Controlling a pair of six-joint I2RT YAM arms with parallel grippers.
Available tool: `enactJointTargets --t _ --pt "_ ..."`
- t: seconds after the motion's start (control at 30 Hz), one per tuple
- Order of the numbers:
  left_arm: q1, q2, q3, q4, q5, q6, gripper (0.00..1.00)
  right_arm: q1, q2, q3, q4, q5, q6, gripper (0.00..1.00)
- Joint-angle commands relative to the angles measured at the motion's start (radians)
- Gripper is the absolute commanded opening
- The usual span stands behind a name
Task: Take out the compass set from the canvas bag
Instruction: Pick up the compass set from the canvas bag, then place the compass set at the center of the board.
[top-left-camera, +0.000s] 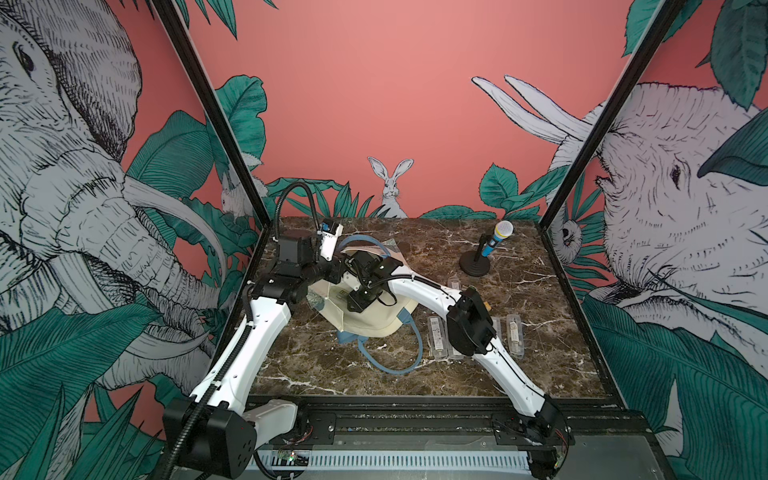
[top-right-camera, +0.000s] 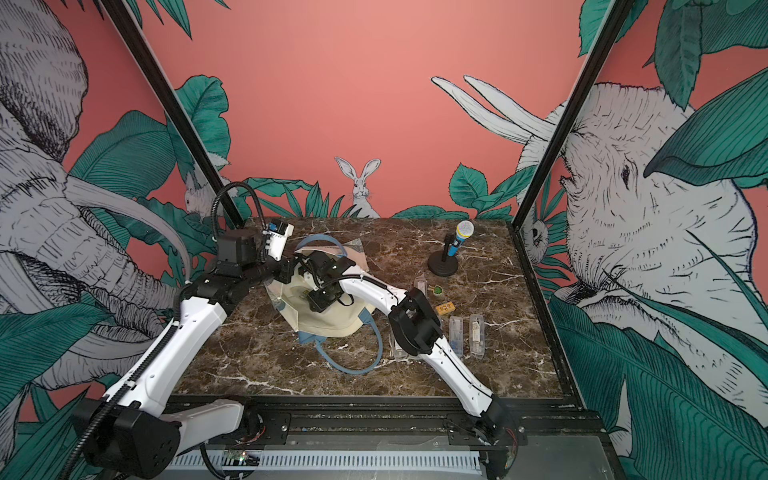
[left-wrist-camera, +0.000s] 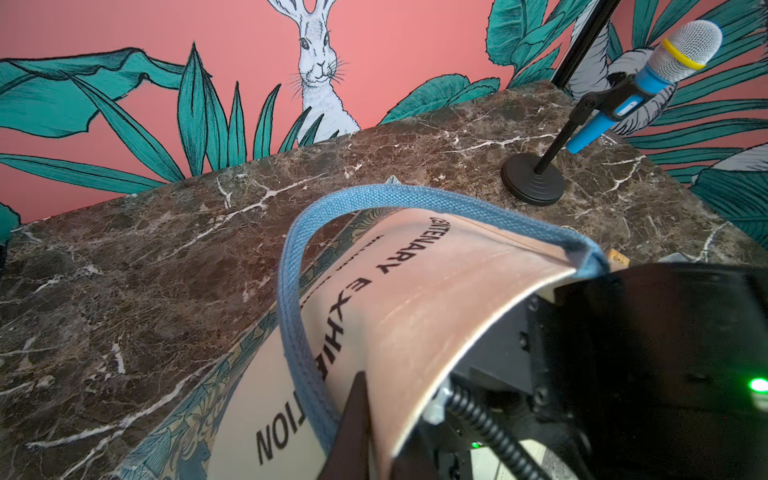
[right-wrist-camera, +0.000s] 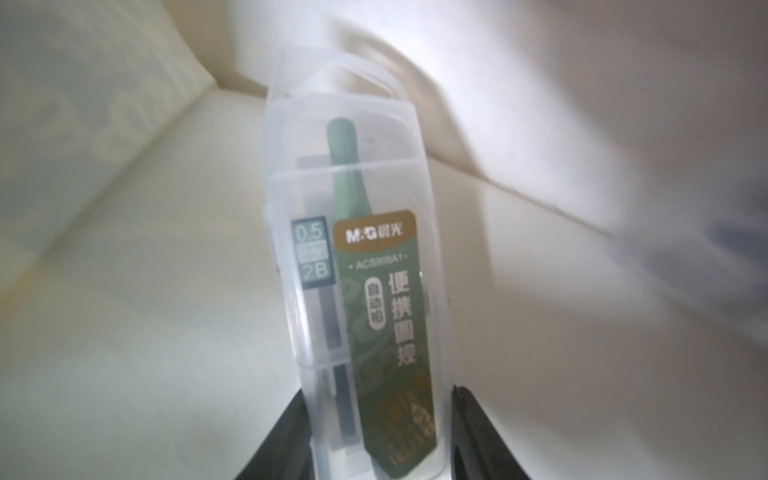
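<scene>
Canvas bag (top-left-camera: 374, 322) lies mid-table (top-left-camera: 324, 386), cream cloth with blue strap handles, one loop toward the near edge, the other raised at the far side. Left gripper (left-wrist-camera: 365, 386) has its jaws pinched together on the bag's rim beside the raised strap, holding that side up; black lettering shows on the lifted panel. Right gripper (right-wrist-camera: 379, 390) is down inside the bag, cream cloth all around it in the right wrist view, jaws clamped on either side of the compass set (right-wrist-camera: 365, 270), a clear plastic case with a green label and a green-topped compass inside. More clear cases (top-right-camera: 476, 332) lie flat on the table just right of the bag, partly hidden by the right arm. Blue microphone (top-left-camera: 496, 237) on a black stand sits at the far right, well apart.
</scene>
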Motion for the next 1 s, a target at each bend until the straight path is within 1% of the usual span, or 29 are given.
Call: enactJointTargets --t 0.0,0.1,0.33,0.5,0.57,0.7,0.73,0.8,0.87,0.9,0.97 --pt "-0.010 0.007 0.010 -0.023 0.013 0.005 0.00 0.002 -0.181 -0.063 -0.027 0.065 0.031 0.37" --pt "-0.011 0.008 0.010 -0.022 0.008 0.002 0.00 -0.003 -0.266 -0.155 -0.032 0.089 0.051 0.36" --pt "-0.013 0.008 0.015 -0.019 -0.001 -0.006 0.00 0.012 -0.468 -0.311 -0.102 0.131 0.094 0.35" --pt "-0.009 0.008 0.020 -0.018 -0.020 -0.017 0.00 0.028 -0.689 -0.431 -0.173 0.144 0.128 0.35" --pt "-0.008 0.007 0.017 -0.015 -0.022 -0.023 0.00 0.030 -0.784 -0.454 -0.212 0.180 0.142 0.35" --pt "-0.008 0.007 0.011 -0.003 -0.019 -0.039 0.00 0.024 -0.965 -0.500 -0.235 0.319 0.155 0.35" --pt "-0.003 0.008 0.012 -0.001 -0.019 -0.042 0.00 0.010 -0.982 -0.514 -0.235 0.353 0.159 0.35" --pt "-0.002 0.003 0.016 -0.004 -0.024 -0.044 0.00 -0.060 -1.006 -0.555 -0.227 0.393 0.201 0.36" --pt "-0.001 -0.002 0.016 -0.012 -0.033 -0.042 0.00 -0.140 -1.029 -0.629 -0.151 0.441 0.263 0.36" --pt "-0.001 -0.005 0.017 -0.016 -0.037 -0.039 0.00 -0.177 -1.036 -0.672 -0.099 0.443 0.287 0.35" --pt "0.001 -0.010 0.018 -0.027 -0.049 -0.037 0.00 -0.229 -1.020 -0.722 -0.033 0.480 0.322 0.32"
